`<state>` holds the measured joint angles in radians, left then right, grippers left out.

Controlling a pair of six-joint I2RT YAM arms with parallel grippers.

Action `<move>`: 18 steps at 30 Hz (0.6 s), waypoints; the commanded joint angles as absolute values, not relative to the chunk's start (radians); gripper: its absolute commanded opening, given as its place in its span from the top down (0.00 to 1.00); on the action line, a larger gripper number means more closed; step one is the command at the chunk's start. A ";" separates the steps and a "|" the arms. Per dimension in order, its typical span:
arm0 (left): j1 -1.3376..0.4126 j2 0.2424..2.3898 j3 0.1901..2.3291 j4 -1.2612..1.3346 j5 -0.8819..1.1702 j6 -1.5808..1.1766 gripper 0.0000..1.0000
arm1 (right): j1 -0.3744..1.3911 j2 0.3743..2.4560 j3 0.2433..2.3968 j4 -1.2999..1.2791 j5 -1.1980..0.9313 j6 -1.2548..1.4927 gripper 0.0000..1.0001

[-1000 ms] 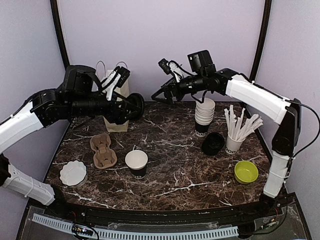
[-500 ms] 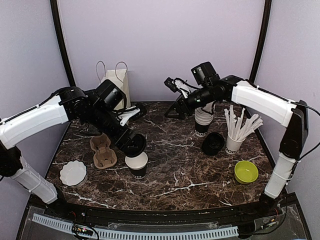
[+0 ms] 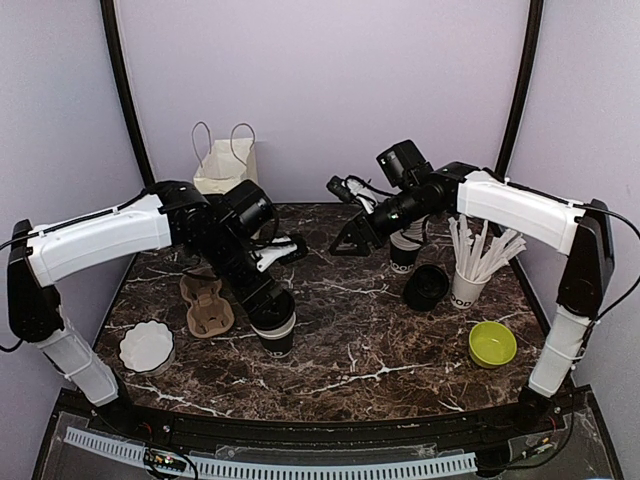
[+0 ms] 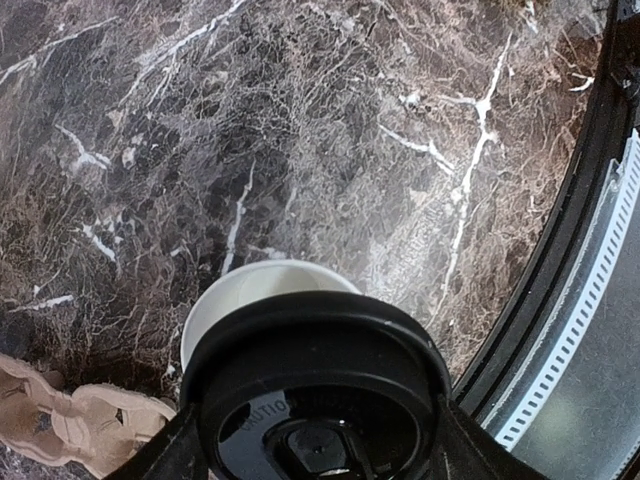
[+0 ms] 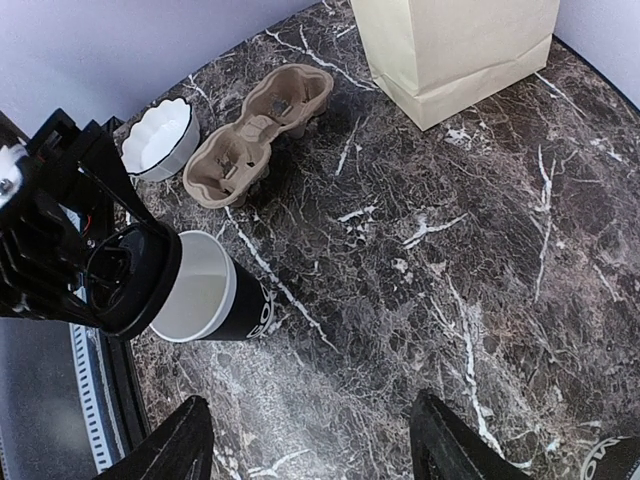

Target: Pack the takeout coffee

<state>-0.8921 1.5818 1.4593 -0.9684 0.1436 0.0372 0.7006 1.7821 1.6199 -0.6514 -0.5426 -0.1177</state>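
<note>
A takeout coffee cup [image 3: 279,340], white with a black lower band, stands open near the table's front centre. My left gripper [image 3: 268,300] is shut on a round black lid [image 4: 315,395] and holds it just above the cup's near rim, partly covering it. The cup's white inside [image 4: 262,290] shows beyond the lid. The right wrist view shows the lid [image 5: 130,280] tilted over the cup [image 5: 205,300]. My right gripper [image 3: 345,240] is open and empty, in the air above the middle of the table; its fingers [image 5: 185,440] frame bare marble.
A paper bag [image 3: 225,165] stands at the back left. A brown cup carrier [image 3: 205,300] and a white fluted dish [image 3: 147,345] lie left. Right: stacked cups [image 3: 404,258], black lids [image 3: 425,287], a cup of white sticks [image 3: 470,270], a green bowl [image 3: 492,343].
My left arm has swung from beside the paper bag forward and down, bringing the lid over the open cup. My right gripper has dropped slightly and shifted toward the middle.
</note>
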 commanded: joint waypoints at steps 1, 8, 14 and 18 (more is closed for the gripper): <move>-0.899 1.607 1.492 -1.006 0.112 0.081 0.37 | 0.706 1.786 1.616 -0.631 -0.554 -0.114 0.32; -0.900 1.639 1.499 -0.998 0.092 0.090 0.37 | 0.708 1.786 1.603 -0.627 -0.560 -0.120 0.31; -0.900 1.662 1.508 -0.999 0.095 0.096 0.37 | 0.710 1.790 1.601 -0.630 -0.561 -0.126 0.32; -0.901 1.676 1.511 -1.004 0.099 0.099 0.37 | 0.712 1.789 1.596 -0.630 -0.561 -0.130 0.32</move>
<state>-0.8951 1.6669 1.4818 -0.9791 0.1001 0.0807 0.7033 1.7821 1.6115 -0.6510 -0.5480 -0.1200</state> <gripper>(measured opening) 0.739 0.685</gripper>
